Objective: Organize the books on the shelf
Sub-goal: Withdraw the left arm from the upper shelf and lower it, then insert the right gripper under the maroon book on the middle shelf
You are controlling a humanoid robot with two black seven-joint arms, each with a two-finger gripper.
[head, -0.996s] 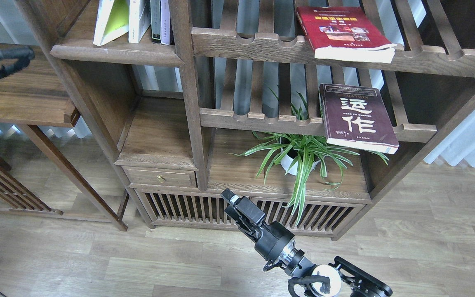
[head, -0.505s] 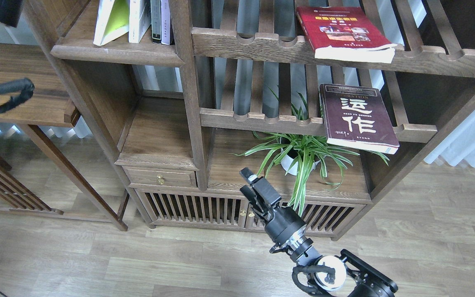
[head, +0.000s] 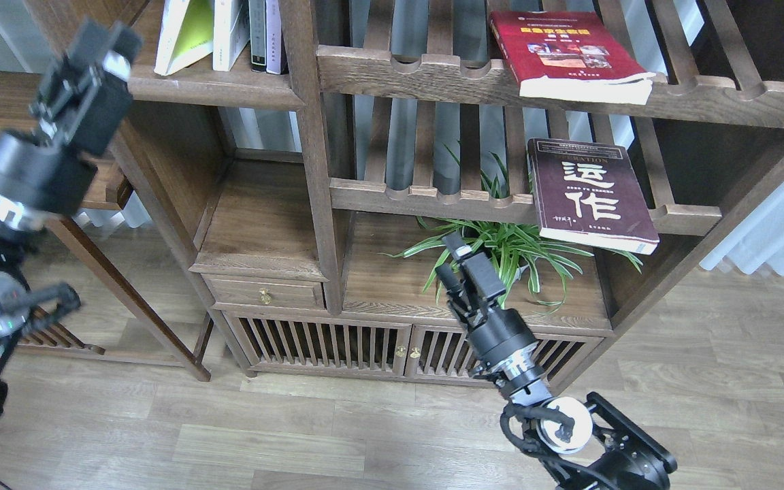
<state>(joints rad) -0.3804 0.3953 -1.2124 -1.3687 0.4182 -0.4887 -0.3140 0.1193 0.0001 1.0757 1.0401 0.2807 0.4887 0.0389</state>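
Bookcase (head: pixel 310 170) of dark wood stands on a pale plank floor (head: pixel 160 435), white curtain (head: pixel 780 231) at the right. Its plank shelf (head: pixel 194 85), upper left, holds the yellow-green book (head: pixel 184 30) leaning against thin upright books (head: pixel 256 30). The red book (head: pixel 565 54) lies flat on the top slatted rack (head: pixel 433 75), its corner past the front rail; the maroon book (head: pixel 589 194), with big white Chinese characters, lies on the rack below, also overhanging. A plant (head: pixel 501 252) sits under it. The compartment left of the plant is bare. The left gripper (head: pixel 96 51), blurred, is by the plank shelf's left edge, grip unclear. The right gripper (head: pixel 456 262) is before the plant, holding nothing; its gap cannot be told.
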